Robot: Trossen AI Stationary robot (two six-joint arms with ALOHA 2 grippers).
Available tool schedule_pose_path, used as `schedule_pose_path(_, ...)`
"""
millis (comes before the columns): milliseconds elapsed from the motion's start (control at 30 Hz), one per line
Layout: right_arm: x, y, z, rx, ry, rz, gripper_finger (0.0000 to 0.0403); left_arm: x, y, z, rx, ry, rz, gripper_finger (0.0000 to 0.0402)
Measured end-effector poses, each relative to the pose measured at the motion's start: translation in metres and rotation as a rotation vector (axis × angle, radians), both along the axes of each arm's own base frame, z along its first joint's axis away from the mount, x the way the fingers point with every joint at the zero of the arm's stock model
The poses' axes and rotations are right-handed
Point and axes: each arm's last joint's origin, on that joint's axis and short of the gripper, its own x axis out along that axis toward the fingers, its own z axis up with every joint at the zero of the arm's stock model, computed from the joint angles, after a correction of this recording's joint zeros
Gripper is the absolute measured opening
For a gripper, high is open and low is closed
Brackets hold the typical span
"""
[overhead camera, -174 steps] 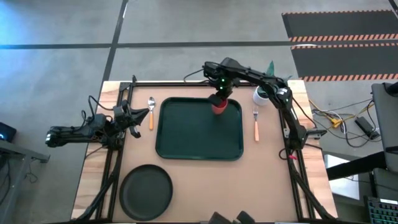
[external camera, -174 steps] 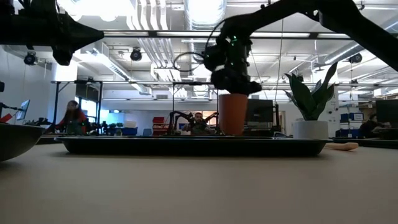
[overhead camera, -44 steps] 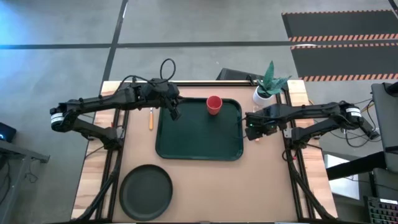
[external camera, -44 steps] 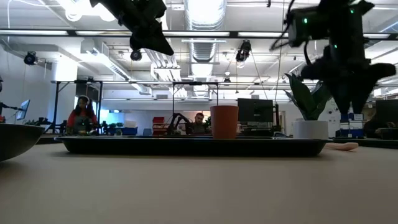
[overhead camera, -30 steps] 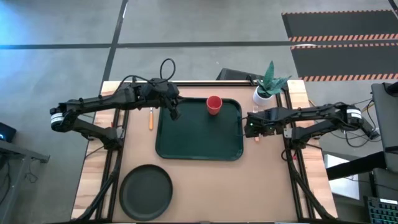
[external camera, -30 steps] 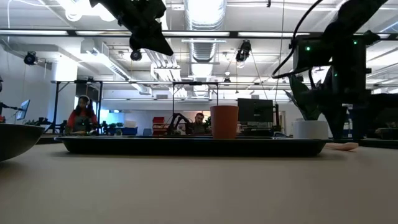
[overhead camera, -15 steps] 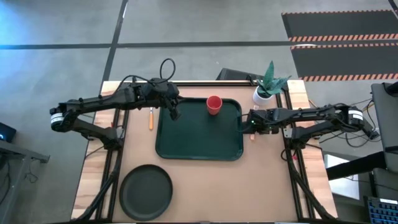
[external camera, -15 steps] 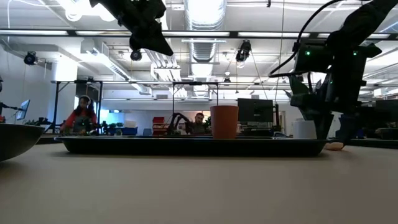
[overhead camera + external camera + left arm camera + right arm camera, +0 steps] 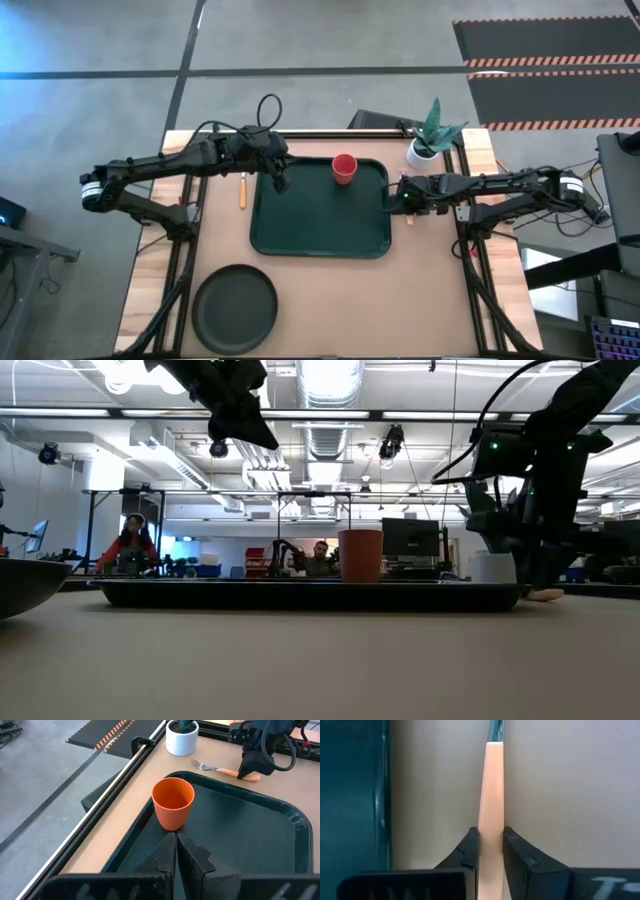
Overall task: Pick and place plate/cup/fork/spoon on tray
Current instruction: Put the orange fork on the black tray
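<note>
The fork [image 9: 220, 769] lies on the table just right of the dark green tray [image 9: 320, 235], tines toward the far edge. My right gripper [image 9: 490, 837] stands over it, shut on its orange handle. The red cup [image 9: 344, 168] stands upright in the tray's far part. My left gripper [image 9: 283, 185] hangs shut above the tray's far left corner, holding nothing. The spoon [image 9: 242, 188] lies on the table left of the tray. The dark plate [image 9: 236, 308] sits at the near left. My right gripper pinches the fork's orange handle [image 9: 491, 820] between its two fingers [image 9: 470, 847], one on each long side, nearer the handle's free end. The fingers come from above, pointing down, and lie across the handle. The fork lies flat on the table.
A white pot with a green plant [image 9: 422, 152] stands on the table's far right, close behind the fork's tines. The tray's raised right edge [image 9: 380, 795] runs alongside the fork. Bare table [image 9: 420, 290] lies near and right of the tray.
My right gripper has sunk onto the fork and shut its fingers on the orange handle, having stood open a second ago. The fork has stayed flat on the table.
</note>
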Motion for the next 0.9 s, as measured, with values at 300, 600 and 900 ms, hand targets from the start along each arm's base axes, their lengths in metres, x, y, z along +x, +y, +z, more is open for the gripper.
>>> schedule_pose_path(300,0.030,-0.005,0.072,-0.098,-0.097,0.078,0.0040,0.000,0.000,-0.001,-0.002,0.004,0.001,0.0000)
schedule_pose_path(600,0.054,0.007,0.119,-0.116,-0.136,0.101,0.0040,-0.001,0.000,-0.003,-0.006,0.012,0.001,0.0000)
schedule_pose_path(900,0.092,0.032,0.067,-0.044,-0.151,0.071,0.0040,-0.001,0.000,-0.003,-0.003,0.012,0.001,0.0000)
